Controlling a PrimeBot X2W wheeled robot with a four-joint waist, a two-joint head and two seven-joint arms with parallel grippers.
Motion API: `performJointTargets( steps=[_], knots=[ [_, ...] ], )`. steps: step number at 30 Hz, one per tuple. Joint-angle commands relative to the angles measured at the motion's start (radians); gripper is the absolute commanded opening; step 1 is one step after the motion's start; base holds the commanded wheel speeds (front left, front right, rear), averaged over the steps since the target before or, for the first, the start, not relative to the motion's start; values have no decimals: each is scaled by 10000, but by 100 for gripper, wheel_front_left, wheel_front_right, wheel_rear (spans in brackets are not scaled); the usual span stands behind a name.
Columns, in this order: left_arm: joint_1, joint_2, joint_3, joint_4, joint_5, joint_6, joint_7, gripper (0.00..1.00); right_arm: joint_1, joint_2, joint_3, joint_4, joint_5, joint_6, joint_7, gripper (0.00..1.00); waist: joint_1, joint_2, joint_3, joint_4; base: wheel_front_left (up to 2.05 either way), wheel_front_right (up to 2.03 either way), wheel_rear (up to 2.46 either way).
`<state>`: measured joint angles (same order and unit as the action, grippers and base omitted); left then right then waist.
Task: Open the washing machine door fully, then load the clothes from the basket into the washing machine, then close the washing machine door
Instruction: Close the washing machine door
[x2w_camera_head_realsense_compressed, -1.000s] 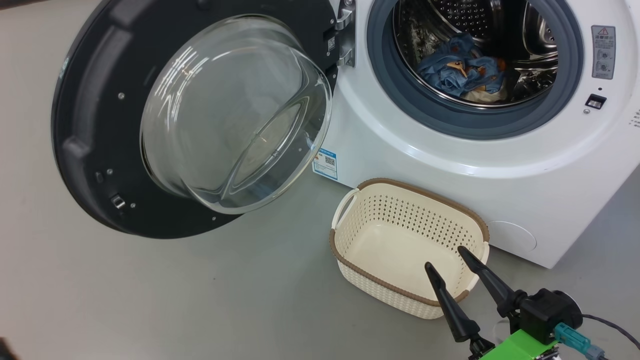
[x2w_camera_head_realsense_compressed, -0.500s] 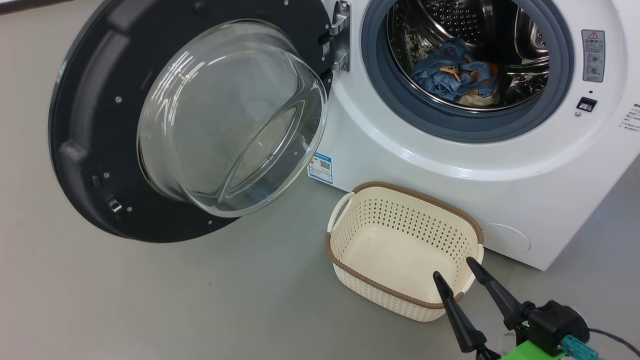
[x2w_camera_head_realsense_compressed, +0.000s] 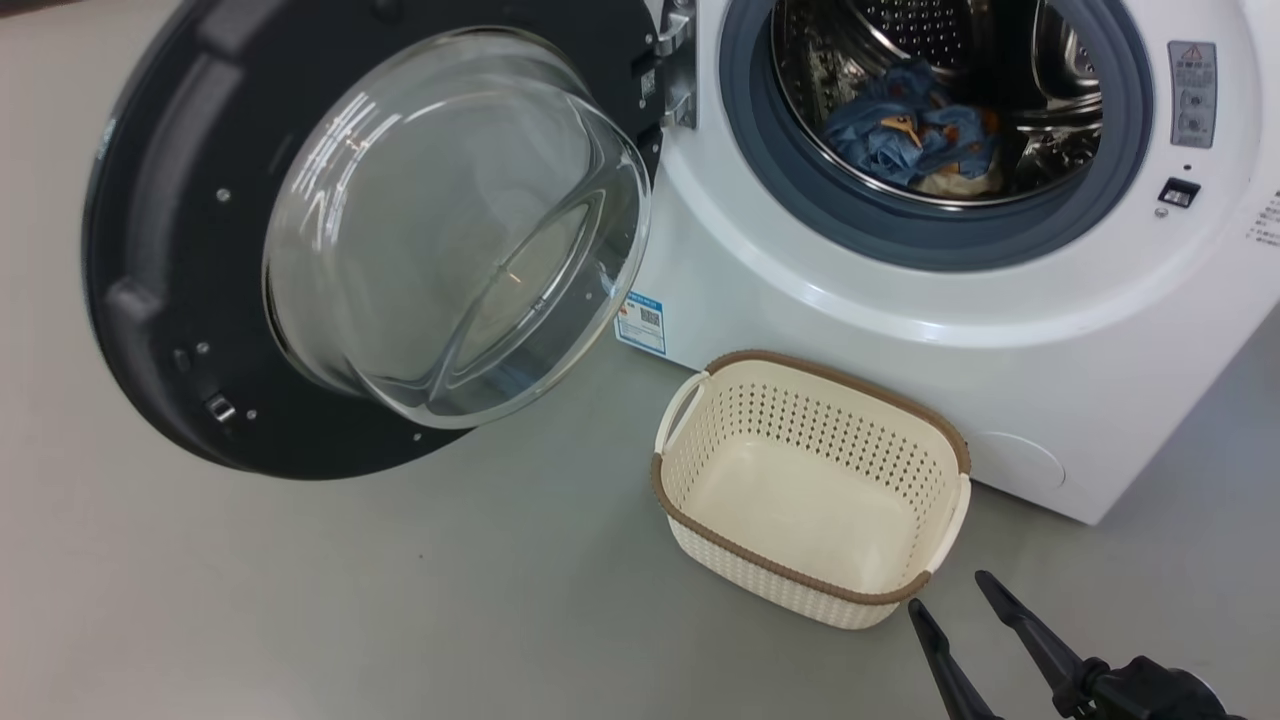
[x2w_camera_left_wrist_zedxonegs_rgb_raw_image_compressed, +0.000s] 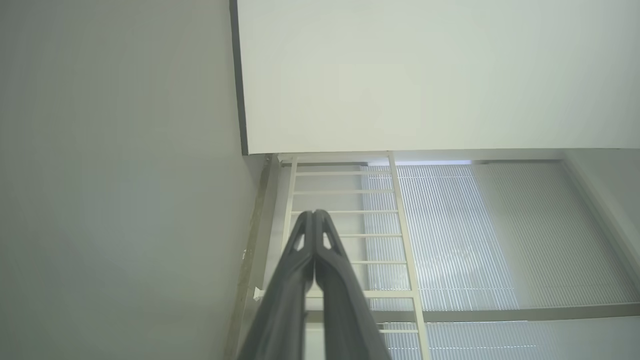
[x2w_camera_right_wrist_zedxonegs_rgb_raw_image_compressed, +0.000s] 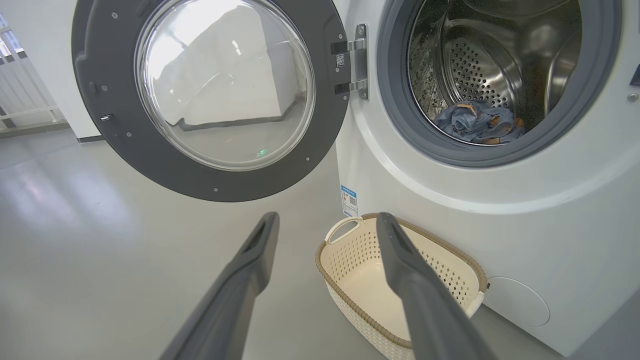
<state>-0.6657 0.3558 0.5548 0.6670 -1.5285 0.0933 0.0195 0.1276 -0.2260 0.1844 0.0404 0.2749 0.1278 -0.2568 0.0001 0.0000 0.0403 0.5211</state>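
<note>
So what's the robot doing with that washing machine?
It's doing laundry. The door of the washer hangs wide open, the clothes lie inside the drum, and the basket on the floor is empty. The right claw is open and holds nothing, near the basket. The left claw is shut and empty. Only closing the door is left.

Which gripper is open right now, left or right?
The right gripper: its fingers stand spread apart near the basket, while the left gripper has its fingers pressed together.
</note>
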Motion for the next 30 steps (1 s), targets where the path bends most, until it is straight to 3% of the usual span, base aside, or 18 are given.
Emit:
performJointTargets(
  steps=[1, 15, 30],
  knots=[
    [-509, 575, 169, -58, -177, -213, 149, 0, -56, -221, 191, -318, -150, 29, -49, 100, -1, 0, 221, -134, 0, 0, 0],
    [-1487, 651, -126, 1689, -470, -1403, 1096, 0, -22, -1090, 133, -499, -80, 29, -49, 100, -1, 0, 1038, -1102, 0, 0, 0],
    [-1980, 830, -525, 2947, -658, -1854, 2802, 0, 123, -1388, 51, -631, -19, 29, -49, 100, -1, 0, 1358, -1318, 0, 0, 0]
  ],
)
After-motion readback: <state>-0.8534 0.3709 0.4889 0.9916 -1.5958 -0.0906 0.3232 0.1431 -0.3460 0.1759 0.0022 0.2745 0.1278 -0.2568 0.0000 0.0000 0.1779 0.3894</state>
